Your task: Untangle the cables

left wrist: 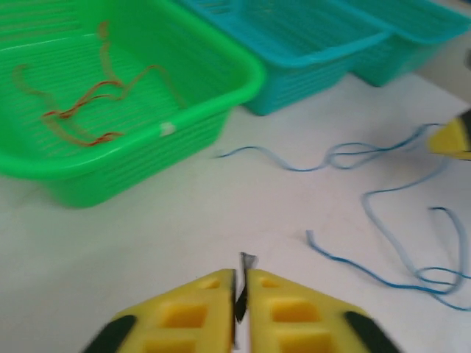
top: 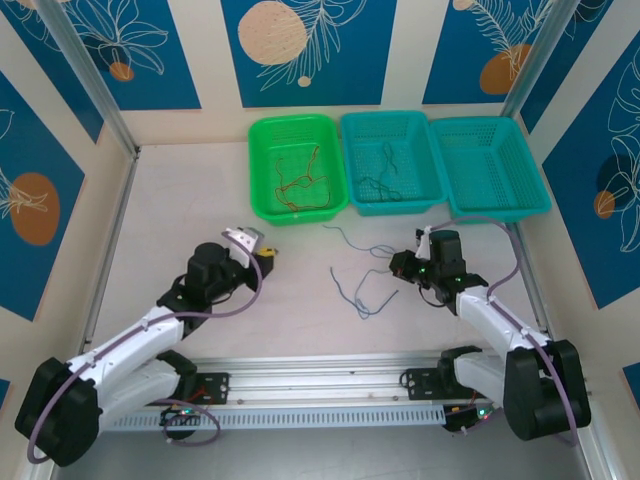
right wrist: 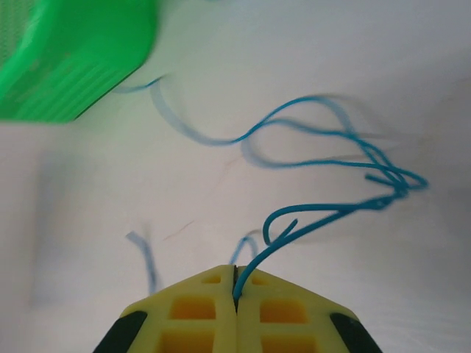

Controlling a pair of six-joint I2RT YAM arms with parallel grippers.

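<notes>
Red-orange wires (left wrist: 96, 92) lie in the green basket (left wrist: 147, 165); blue wires (right wrist: 397, 180) near it lie tangled, right jaws pinching one, left jaws' state unclear

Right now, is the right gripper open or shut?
Shut, on a blue cable. In the right wrist view the jaws of the right gripper meet, and the cable comes out from between them.

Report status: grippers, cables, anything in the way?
Right gripper shut on a blue cable. Left gripper jaws nearly together, grip unclear. Its slack trails over the table; nothing blocking.
</notes>
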